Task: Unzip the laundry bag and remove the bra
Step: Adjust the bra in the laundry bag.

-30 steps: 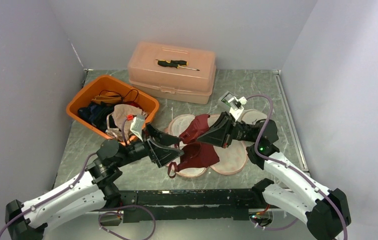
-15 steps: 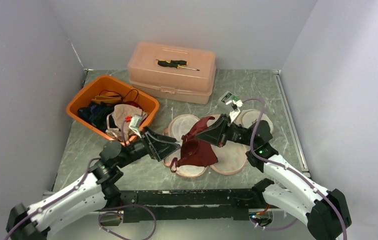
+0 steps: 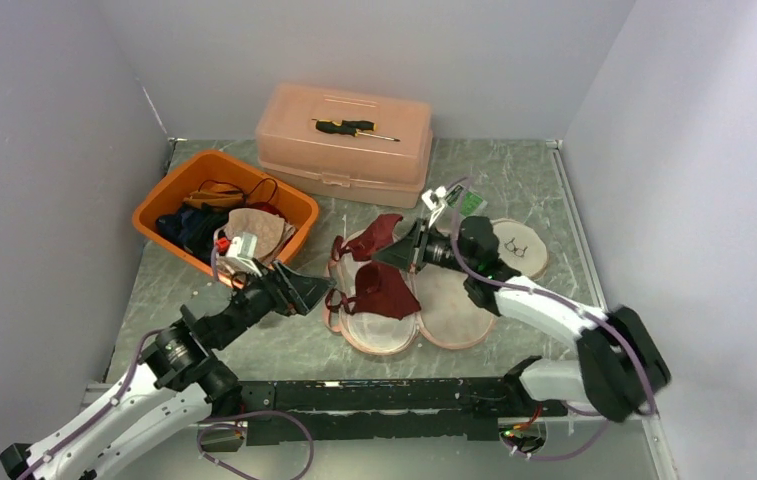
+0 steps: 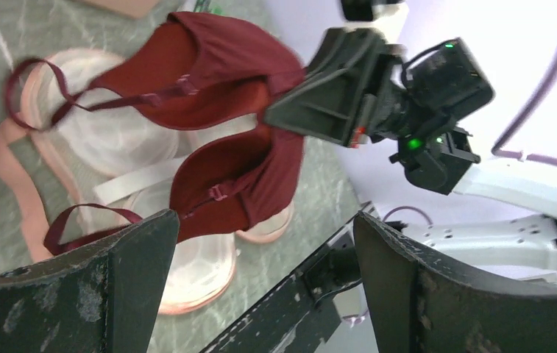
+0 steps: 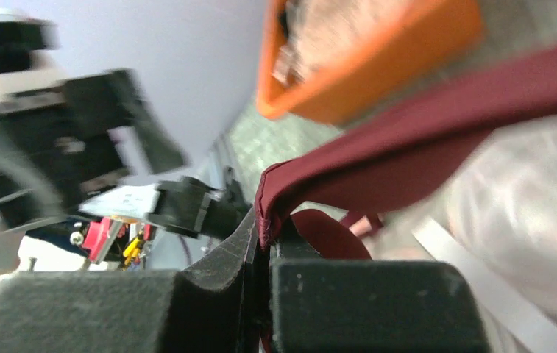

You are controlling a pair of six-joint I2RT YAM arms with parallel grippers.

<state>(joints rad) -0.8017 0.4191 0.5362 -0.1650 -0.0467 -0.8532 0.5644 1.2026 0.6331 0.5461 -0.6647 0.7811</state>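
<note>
The dark red bra (image 3: pixel 385 291) hangs from my right gripper (image 3: pixel 395 256), which is shut on the fabric edge between its two cups; in the right wrist view that edge (image 5: pixel 422 132) is pinched between the pads of the right gripper (image 5: pixel 268 220). One cup droops onto the laundry bag (image 3: pixel 454 322), a pink-rimmed white mesh bag lying spread open on the table. My left gripper (image 3: pixel 318 291) stands open and empty just left of the bag. In its wrist view the left gripper (image 4: pixel 260 235) faces the bra (image 4: pixel 224 66) and the bag (image 4: pixel 187 272).
An orange basket (image 3: pixel 169 206) full of clothes sits at the left, close behind my left wrist. A pink plastic box (image 3: pixel 344 160) with a screwdriver (image 3: pixel 354 127) on its lid stands at the back. Grey walls close in on both sides.
My right gripper has carried the bra to the left and farther from the bases, its arm stretching out. My left arm has drawn back to the left, away from the bag.
</note>
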